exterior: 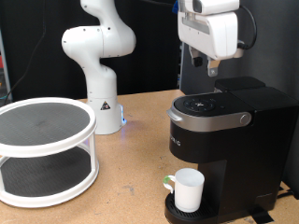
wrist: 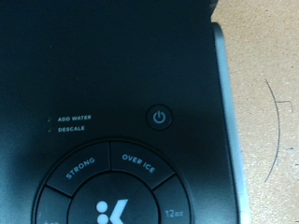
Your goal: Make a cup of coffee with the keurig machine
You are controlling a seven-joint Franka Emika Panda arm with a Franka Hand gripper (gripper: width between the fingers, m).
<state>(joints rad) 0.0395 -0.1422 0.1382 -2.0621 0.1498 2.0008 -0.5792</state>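
The keurig machine (exterior: 229, 140) stands on the wooden table at the exterior view's right, lid down, silver-grey handle (exterior: 213, 119) at its front. The cup (exterior: 189, 189), white with a green mark on its handle, stands on the drip tray (exterior: 192, 214) under the spout. My gripper (exterior: 213, 67) hangs above the machine's button panel, fingers apart and empty. The wrist view looks down on the machine's top (wrist: 103, 56) with its round button panel (wrist: 112, 191) and the power button (wrist: 160, 118); no fingers show there.
A white two-tier round rack (exterior: 45, 149) stands at the exterior view's left. The white arm base (exterior: 101, 84) stands behind the middle of the table (exterior: 131, 187). Bare tabletop (wrist: 271, 112) shows beside the machine in the wrist view.
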